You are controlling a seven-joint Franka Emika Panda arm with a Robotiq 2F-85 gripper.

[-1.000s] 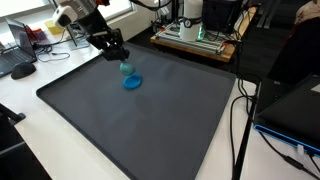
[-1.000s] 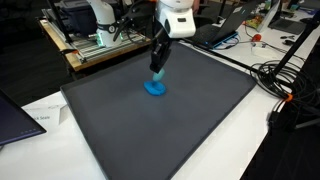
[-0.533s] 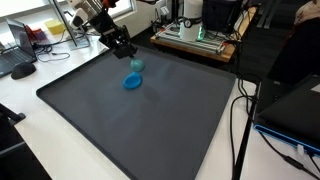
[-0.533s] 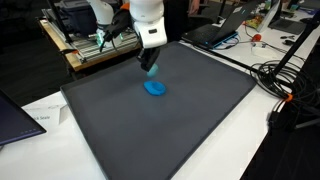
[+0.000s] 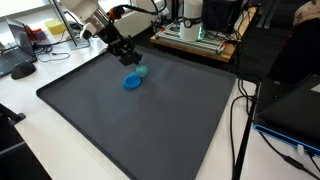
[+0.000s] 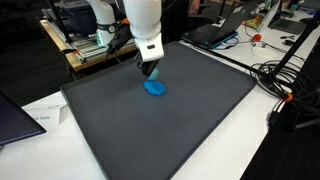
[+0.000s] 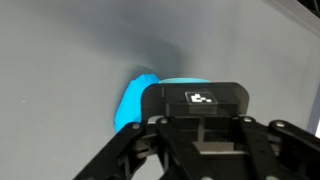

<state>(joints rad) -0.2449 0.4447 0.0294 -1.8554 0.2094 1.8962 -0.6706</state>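
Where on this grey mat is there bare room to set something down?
Most of the grey mat is bare: the whole stretch from the blue object to the near edge, and the side toward the cables. It is crowded only toward the far side, where the gripper hangs by the blue object.

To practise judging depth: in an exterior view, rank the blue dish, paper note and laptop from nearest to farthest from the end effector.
1. Blue dish, beneath the end effector.
2. Paper note, left of the mat.
3. Laptop, farther left.
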